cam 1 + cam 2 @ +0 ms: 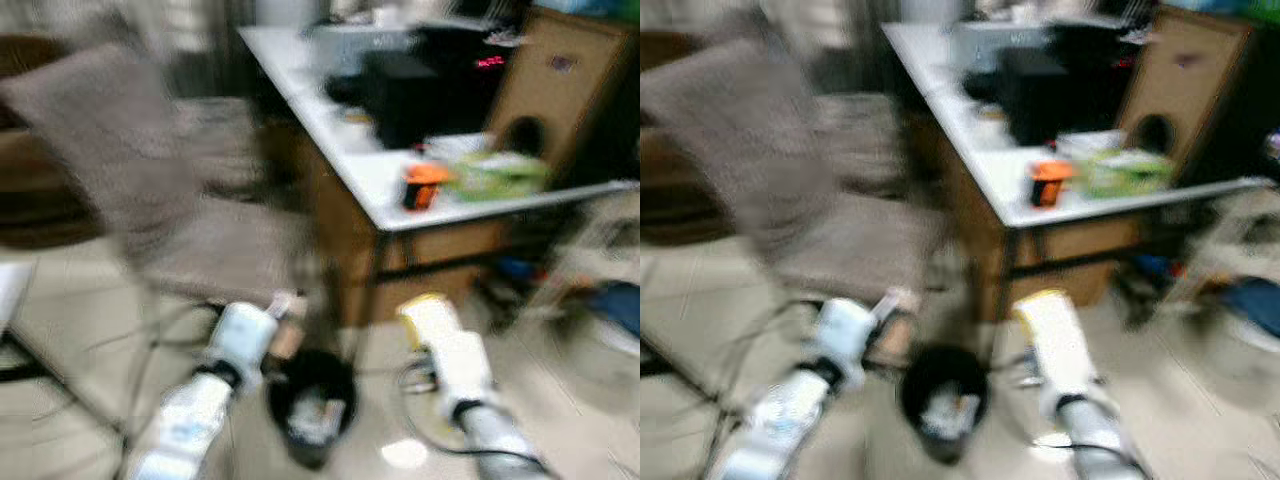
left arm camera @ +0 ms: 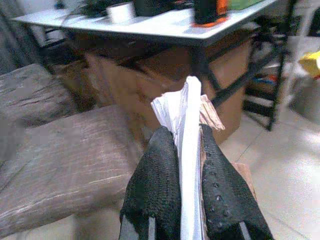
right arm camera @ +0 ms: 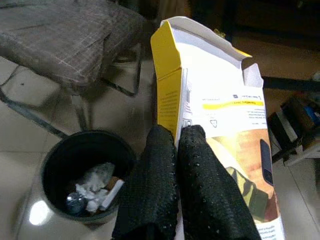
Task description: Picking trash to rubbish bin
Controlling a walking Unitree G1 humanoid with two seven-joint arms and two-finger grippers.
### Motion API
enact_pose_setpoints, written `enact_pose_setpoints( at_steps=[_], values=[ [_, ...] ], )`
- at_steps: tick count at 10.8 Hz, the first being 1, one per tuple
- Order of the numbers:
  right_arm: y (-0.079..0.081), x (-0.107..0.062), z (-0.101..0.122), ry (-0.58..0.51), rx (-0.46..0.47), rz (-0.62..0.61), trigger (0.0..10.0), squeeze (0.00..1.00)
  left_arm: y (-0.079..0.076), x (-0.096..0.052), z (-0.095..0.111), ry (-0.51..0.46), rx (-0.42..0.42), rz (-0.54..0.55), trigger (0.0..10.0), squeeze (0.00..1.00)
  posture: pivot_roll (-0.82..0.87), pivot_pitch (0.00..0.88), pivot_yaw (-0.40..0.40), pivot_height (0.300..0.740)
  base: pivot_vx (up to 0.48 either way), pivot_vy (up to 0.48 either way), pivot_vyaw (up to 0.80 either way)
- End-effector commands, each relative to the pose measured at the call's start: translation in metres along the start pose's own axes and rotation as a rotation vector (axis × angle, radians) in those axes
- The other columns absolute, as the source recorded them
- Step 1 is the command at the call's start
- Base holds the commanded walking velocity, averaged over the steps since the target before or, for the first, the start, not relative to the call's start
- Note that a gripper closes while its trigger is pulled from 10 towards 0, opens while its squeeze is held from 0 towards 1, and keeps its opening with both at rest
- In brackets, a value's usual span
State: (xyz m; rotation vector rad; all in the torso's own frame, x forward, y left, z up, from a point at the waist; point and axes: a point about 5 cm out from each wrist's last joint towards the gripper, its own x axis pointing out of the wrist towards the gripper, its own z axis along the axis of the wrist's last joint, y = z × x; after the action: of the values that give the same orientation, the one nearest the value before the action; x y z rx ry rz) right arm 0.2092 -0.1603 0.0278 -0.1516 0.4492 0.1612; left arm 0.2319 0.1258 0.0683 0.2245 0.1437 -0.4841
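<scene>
A black rubbish bin [image 1: 312,403] stands on the tiled floor between my two arms, with crumpled white trash inside [image 3: 95,192]. My left gripper [image 2: 187,165] is shut on a flat wad of white paper and brown card [image 2: 189,115], held just left of and above the bin [image 1: 283,312]. My right gripper [image 3: 175,150] is shut on the wall of an opened yellow and white carton [image 3: 220,115], which sits right of the bin [image 1: 440,335]. Both eye views are blurred.
A grey fabric chair [image 1: 150,180] on thin metal legs stands to the left. A white-topped desk [image 1: 390,175] with brown cardboard beneath it carries a black device, an orange item [image 1: 422,186] and a green packet. Clutter lies on the floor at right.
</scene>
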Motion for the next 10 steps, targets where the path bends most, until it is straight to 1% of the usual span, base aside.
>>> enact_pose_setpoints(
  at_steps=[1, 5, 10],
  values=[
    [0.0050, 0.0017, 0.0037, -0.009, -0.006, 0.017, 10.0, 0.00, 0.0083, -0.0021, 0.0009, 0.000, 0.020, 0.020, 10.0, 0.00, -0.10, 0.000, -0.047, 0.740, 0.326, 0.000, 0.00],
    [0.0023, -0.0003, -0.0010, 0.005, -0.025, -0.002, 10.0, 0.00, 0.0074, -0.0013, -0.0001, 0.001, 0.025, 0.000, 10.0, 0.00, -0.11, 0.000, -0.037, 0.740, 0.322, 0.000, 0.00],
    [0.0032, -0.0009, -0.0034, 0.012, -0.040, -0.005, 10.0, 0.00, 0.0066, -0.0003, -0.0002, -0.002, 0.033, -0.017, 10.0, 0.00, -0.11, 0.000, -0.034, 0.740, 0.321, 0.000, 0.00]
  ],
)
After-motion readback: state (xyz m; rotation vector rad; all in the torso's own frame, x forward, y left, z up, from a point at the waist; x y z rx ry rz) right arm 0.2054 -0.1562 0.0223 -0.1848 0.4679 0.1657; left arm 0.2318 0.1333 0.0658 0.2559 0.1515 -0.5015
